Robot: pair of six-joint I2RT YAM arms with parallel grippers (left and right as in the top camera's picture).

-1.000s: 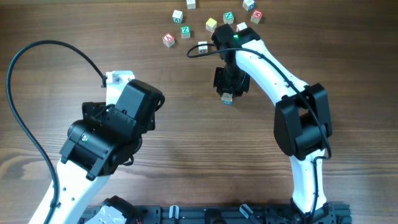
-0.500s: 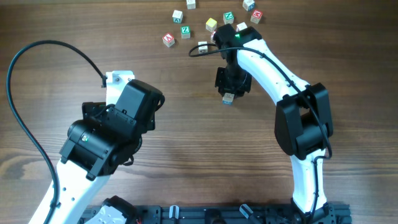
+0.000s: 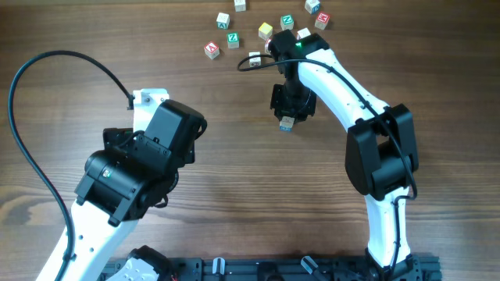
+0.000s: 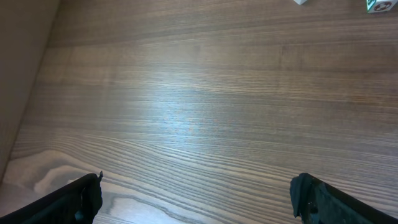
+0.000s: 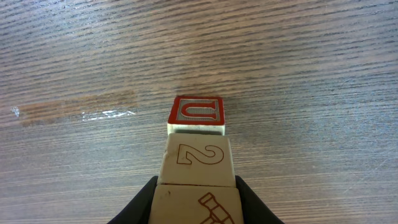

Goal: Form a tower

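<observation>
Near the middle of the surface (image 3: 234, 179), the tower (image 3: 286, 123) sits clenched in my right hand (image 3: 287, 114), whose fingers (image 5: 140, 200) press both sides of its hammer-marked cube (image 5: 194, 208). A 2 shows on that same cube and a red-framed U past it. Loose letter cubes (image 3: 266, 30) lie well apart near the far edge. My left hand (image 4: 199, 199) hangs fully released over bare wood.

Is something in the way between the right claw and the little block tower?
No, nothing visible is in the way. The right gripper has its fingers on both sides of the tower, hugging its nearest cube. The loose letter cubes lie off on their own, farther away.
</observation>
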